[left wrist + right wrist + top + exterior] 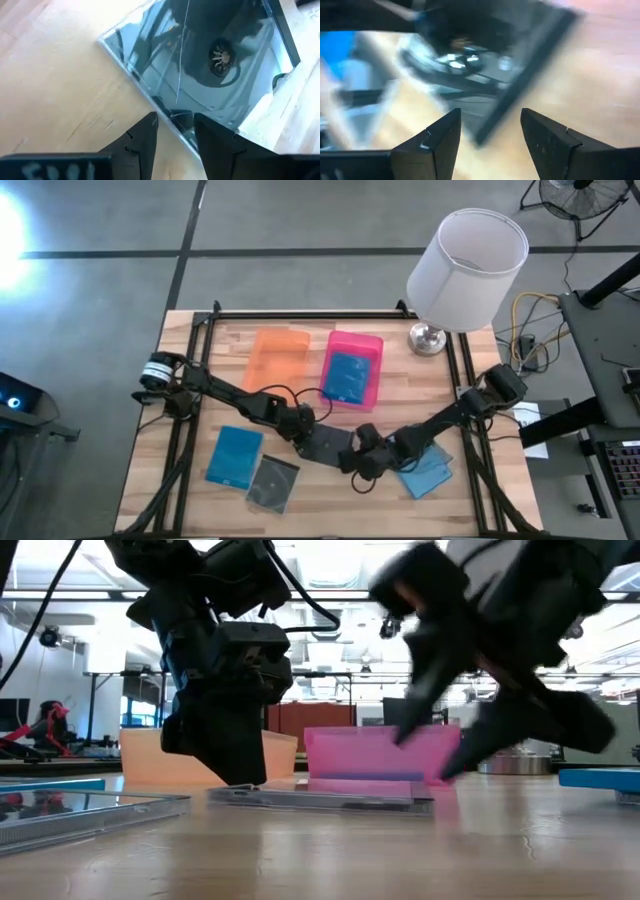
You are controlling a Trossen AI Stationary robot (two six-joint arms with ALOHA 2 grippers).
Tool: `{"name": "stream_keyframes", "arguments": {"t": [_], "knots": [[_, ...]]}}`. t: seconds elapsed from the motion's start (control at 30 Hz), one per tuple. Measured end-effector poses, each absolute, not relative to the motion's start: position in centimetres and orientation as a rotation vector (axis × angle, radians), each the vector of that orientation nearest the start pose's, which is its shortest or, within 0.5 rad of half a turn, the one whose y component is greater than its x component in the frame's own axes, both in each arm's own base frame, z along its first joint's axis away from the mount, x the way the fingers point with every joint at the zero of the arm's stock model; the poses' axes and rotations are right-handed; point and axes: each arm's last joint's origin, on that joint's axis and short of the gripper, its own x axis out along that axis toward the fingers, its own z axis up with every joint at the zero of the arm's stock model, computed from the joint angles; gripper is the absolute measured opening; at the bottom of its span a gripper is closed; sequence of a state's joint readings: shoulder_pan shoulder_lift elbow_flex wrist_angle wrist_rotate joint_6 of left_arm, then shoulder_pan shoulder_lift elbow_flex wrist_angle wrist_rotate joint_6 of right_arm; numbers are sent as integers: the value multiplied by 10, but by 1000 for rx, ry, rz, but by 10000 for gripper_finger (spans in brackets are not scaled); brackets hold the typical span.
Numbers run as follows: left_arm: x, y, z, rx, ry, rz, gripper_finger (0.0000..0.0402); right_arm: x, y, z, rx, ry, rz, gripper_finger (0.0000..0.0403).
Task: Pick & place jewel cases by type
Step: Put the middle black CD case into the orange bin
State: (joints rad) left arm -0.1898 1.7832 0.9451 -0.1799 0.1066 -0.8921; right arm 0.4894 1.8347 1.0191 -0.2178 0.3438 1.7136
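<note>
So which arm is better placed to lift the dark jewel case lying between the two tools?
Probably the left. The left tool is down at the table with the edge of the dark jewel case between its open fingers. In the low view the right tool hangs open above the case.

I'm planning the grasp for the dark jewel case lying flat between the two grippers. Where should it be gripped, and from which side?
Probably by a thin edge, from above. The dark jewel case lies flat on the table, so only its rim offers purchase. The left gripper already straddles one edge with open fingers, and the right gripper is open near the opposite corner. One finger likely needs to slip under the rim.
</note>
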Motion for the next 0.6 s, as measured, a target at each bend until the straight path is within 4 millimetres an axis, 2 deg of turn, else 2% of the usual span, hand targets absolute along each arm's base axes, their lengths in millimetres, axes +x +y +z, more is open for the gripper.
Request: {"name": "stream_keyframes", "arguments": {"t": [0.17, 0.27, 0.43, 0.6], "knots": [[328, -66, 137, -763, 1069, 204, 117, 302, 147, 131, 1165, 796, -822, 201], [328, -66, 137, -763, 1071, 205, 117, 305, 136, 127, 1183, 769, -875, 201], [328, -66, 137, -766, 1075, 204, 117, 323, 125, 120, 1138, 751, -817, 201], [327, -67, 137, -776, 1074, 212, 117, 325, 123, 113, 1078, 781, -830, 201]]}}
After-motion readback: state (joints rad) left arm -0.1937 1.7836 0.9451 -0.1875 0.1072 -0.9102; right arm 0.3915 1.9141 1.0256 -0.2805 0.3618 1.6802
